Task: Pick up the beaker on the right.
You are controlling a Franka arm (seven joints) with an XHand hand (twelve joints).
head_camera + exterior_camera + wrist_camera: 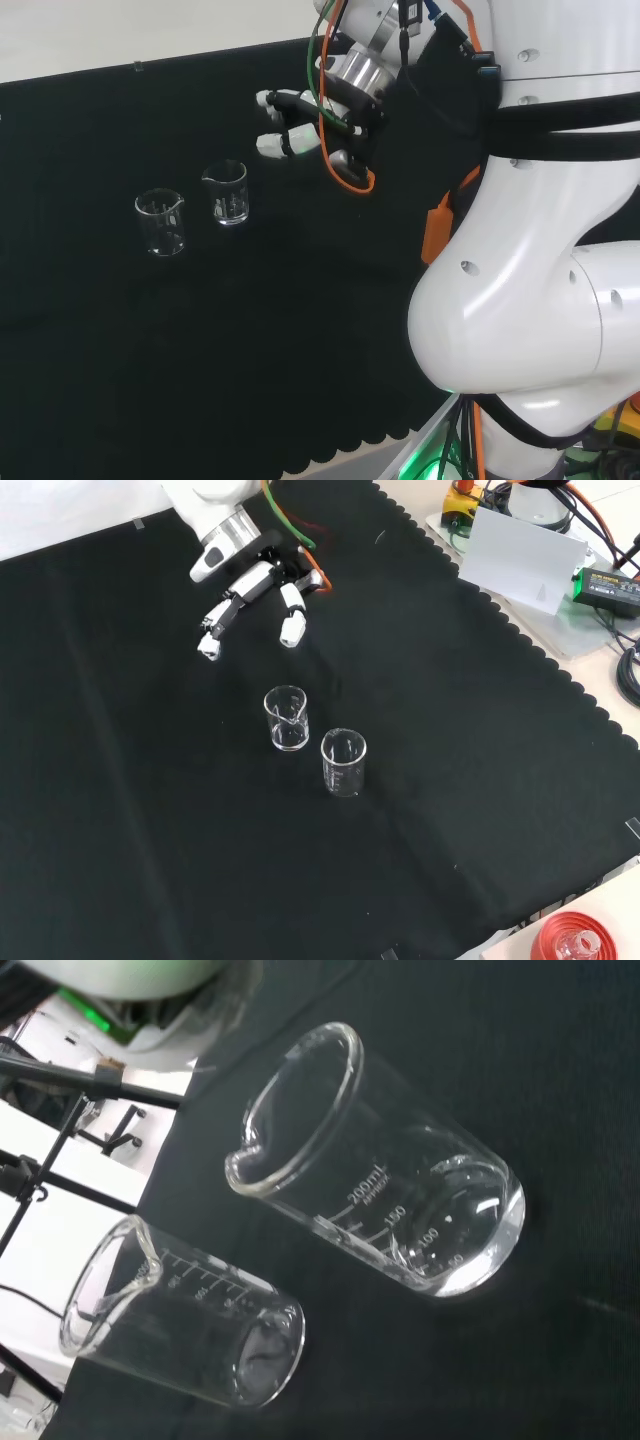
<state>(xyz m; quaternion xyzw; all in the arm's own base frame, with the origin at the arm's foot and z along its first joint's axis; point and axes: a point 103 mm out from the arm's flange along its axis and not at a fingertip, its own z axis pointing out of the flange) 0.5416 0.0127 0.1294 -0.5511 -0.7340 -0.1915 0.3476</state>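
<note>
A: Where is the hand (300,125)?

B: Up in the air above the black cloth (120,380) of the desk. Its fingers (228,605) are spread and nearly straight, released, with nothing between them.

A: And the glassware?

B: Two clear glass beakers stand upright on the cloth, both apart from the fingers. In the head view they lie below and left of the fingertips. The right-hand beaker (227,193) there is the nearer one to the fingers; the left-hand beaker (161,222) stands beyond it, farther from the hand.

A: How does that look from the front?

B: The fingers point down toward the pair. The beaker closer to the fingertips (286,718) sits just below them in that view, and the other one (343,763) is a little farther on, lower and to the right. The two are near each other but not touching.

A: Anything from the wrist?

B: Both beakers are close and large. One (380,1165) shows printed graduation marks and a pouring lip; the second (180,1325) is just beside it, also marked. Both look empty.

A: Does any finger touch glass?

B: No, there is a gap of bare cloth between the fingertips and the nearer beaker.
</note>
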